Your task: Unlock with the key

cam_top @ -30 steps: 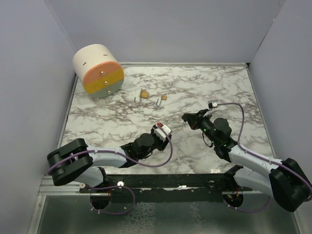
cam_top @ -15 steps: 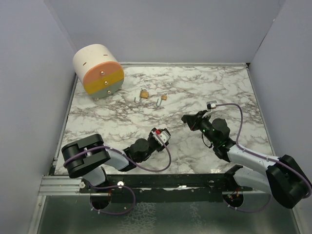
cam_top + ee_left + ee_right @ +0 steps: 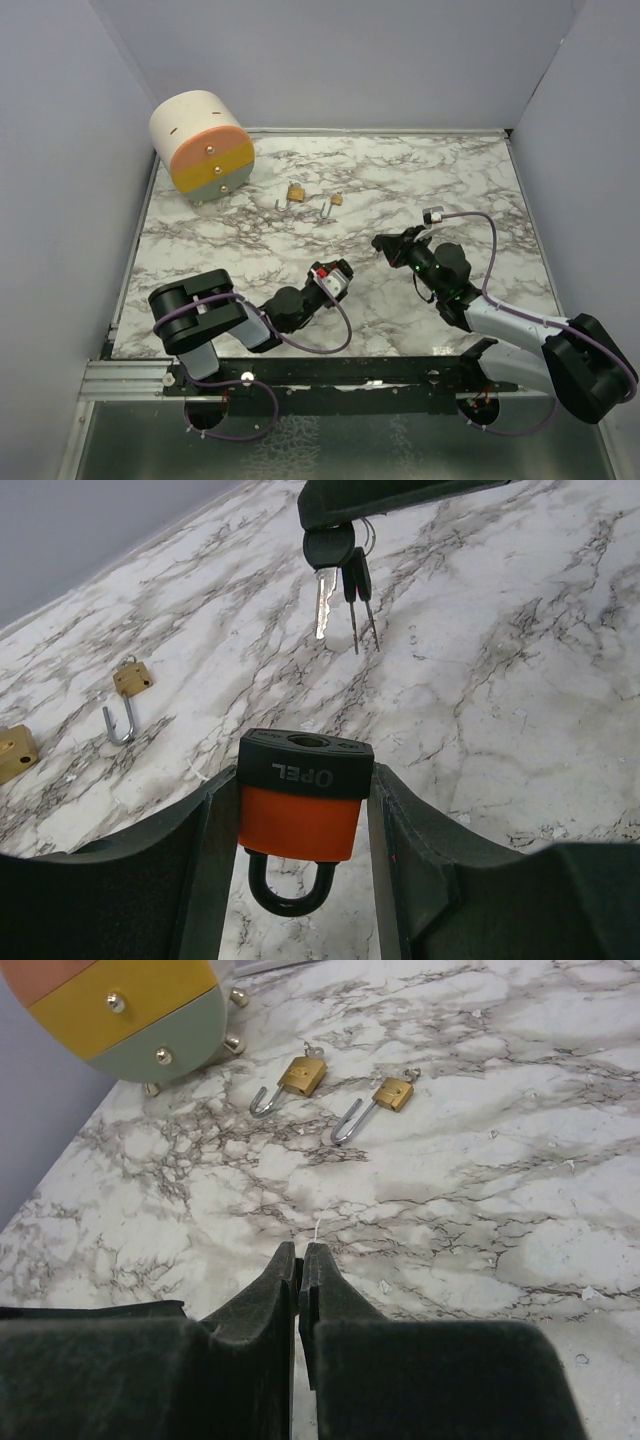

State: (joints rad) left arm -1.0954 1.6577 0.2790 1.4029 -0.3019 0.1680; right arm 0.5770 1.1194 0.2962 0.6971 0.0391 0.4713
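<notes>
My left gripper (image 3: 331,276) is shut on an orange padlock (image 3: 303,810) with a black top marked OPEL; its keyhole faces up and its black shackle hangs down. In the top view the padlock (image 3: 334,270) sits at the middle front of the table. My right gripper (image 3: 383,243) is shut, its fingers (image 3: 300,1260) pressed together. In the left wrist view a bunch of keys (image 3: 335,580) hangs from the right gripper (image 3: 400,495), beyond the padlock's top and apart from it. The right wrist view hides the keys under its own fingers.
Two small brass padlocks with open shackles lie at mid-table (image 3: 296,192) (image 3: 334,200), also in the right wrist view (image 3: 301,1075) (image 3: 392,1093). A drum-shaped drawer box (image 3: 200,145) stands at the back left. Walls enclose the marble table (image 3: 450,180).
My left arm's rear links have swung right and folded in, while the padlock in its gripper stayed almost in place. The right gripper with the keys has barely moved.
</notes>
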